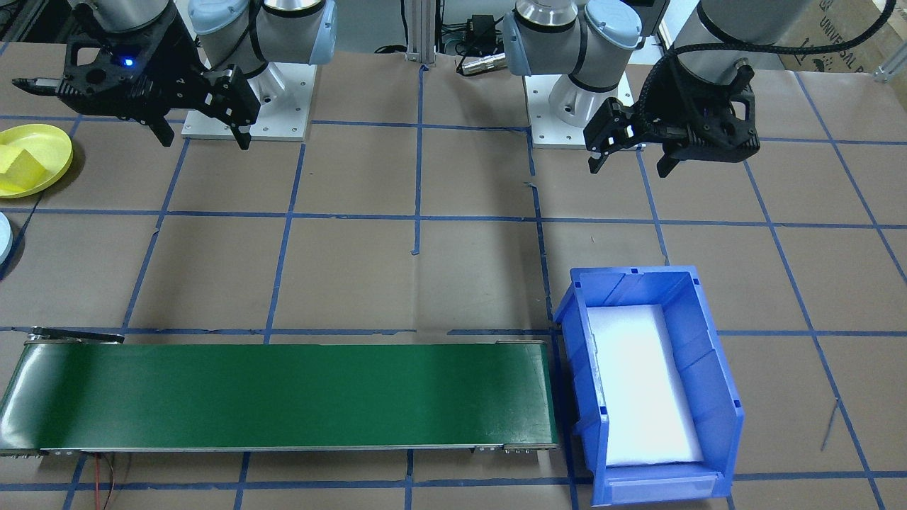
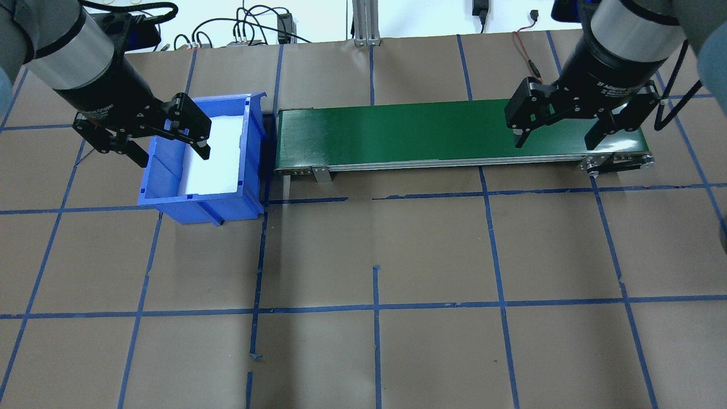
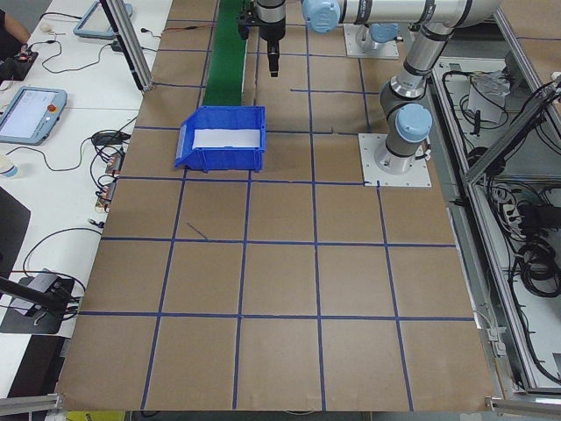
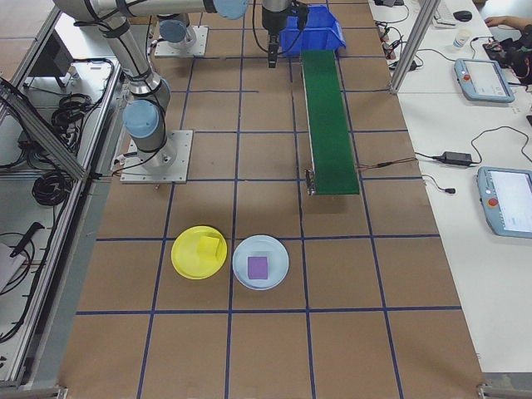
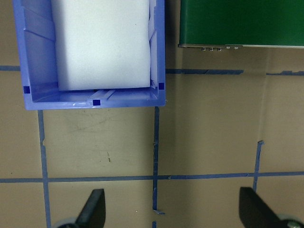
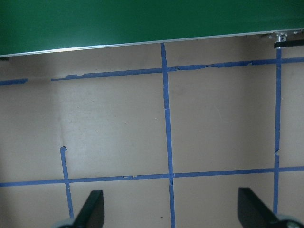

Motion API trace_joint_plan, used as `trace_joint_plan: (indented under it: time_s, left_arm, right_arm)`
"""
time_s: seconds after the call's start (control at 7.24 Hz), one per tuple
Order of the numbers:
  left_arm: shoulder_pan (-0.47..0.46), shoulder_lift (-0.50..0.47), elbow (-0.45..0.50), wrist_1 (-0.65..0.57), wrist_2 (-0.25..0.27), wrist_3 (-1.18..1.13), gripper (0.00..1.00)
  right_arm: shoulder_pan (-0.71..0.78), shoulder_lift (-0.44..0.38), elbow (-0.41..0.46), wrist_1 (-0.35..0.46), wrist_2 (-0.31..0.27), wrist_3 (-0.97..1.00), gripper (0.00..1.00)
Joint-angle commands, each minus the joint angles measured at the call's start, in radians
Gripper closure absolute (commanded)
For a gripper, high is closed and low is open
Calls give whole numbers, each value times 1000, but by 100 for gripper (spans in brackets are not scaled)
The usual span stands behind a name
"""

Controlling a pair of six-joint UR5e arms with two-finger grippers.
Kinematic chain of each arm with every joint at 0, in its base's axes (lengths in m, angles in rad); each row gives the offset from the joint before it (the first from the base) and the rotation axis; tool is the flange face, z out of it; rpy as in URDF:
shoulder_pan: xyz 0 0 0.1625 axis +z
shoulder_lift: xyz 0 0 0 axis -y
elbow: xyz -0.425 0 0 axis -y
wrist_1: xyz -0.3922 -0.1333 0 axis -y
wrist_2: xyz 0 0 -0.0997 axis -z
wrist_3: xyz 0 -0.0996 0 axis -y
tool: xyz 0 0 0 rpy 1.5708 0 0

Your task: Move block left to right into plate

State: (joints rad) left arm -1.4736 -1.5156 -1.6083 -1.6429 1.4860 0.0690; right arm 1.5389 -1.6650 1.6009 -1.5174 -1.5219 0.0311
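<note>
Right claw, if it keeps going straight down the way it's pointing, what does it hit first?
Probably bare table paper. The right claw points down, open and empty, just short of the green conveyor belt, though depth is unclear.

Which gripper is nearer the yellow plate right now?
The right gripper: it hangs open just beside the yellow plate. The left gripper, also open, is across the table, near the blue bin.

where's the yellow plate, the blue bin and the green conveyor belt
yellow plate (image 4: 188, 260): exterior right view, bare floor of the plate beside its yellow block
blue bin (image 1: 716, 368): exterior front-facing view, inner side wall
green conveyor belt (image 2: 409, 133): overhead exterior view, middle of the belt surface
</note>
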Motion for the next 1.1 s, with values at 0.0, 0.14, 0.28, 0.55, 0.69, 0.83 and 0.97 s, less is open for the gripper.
trace_joint_plan:
  time_s: [0.0,0.14,0.28,0.55,0.69,0.83,0.97]
  left_arm:
    - [-1,2,-1,0,0,0,0]
    - [-1,2,-1,0,2,0,0]
    - [-2,2,-1,0,0,0,0]
    - [-2,2,-1,0,2,0,0]
    - [-1,2,-1,0,2,0,0]
    - [-2,2,-1,0,2,0,0]
    - [-2,2,-1,0,2,0,0]
  right_arm:
    - [-6,-9,4,-21,8,-2,0]
    - [-6,-9,4,-21,8,-2,0]
    - [-8,-9,4,-23,6,-2,0]
    - [-8,-9,4,-27,-1,-2,0]
    - [-8,-9,4,-29,2,-2,0]
    - [-8,-10,4,-27,-4,-2,0]
    - [-6,-9,5,-29,-6,-2,0]
